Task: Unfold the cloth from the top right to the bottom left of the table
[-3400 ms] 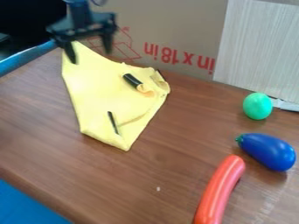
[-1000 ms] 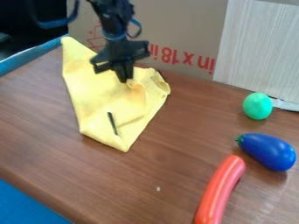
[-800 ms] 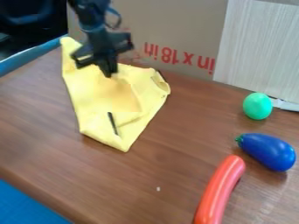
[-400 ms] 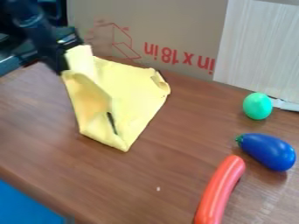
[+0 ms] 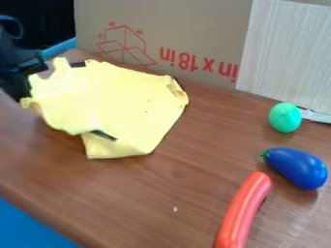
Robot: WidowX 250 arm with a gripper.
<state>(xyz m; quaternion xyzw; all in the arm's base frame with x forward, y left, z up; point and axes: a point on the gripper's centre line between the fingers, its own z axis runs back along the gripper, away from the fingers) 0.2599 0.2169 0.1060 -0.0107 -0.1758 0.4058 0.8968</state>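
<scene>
The cloth (image 5: 116,101) is plain pale yellow, with black patches at its edges and a few small dark specks. Left of it, the gripper (image 5: 18,89) is black. Under it, the table (image 5: 129,203) is brown with streaked wood grain. Behind it, the box (image 5: 194,24) is tan with red print and line drawing. Right of it: a green egg (image 5: 285,117), a blue eggplant (image 5: 296,167) with green tip, an orange-red sausage (image 5: 244,208), and a pale, finely streaked board (image 5: 291,48).

Red print (image 5: 198,64), upside down, reads "in x 18 in" on the far cardboard (image 5: 194,26); tiny marks by its left-hand drawing (image 5: 127,47) are illegible.
</scene>
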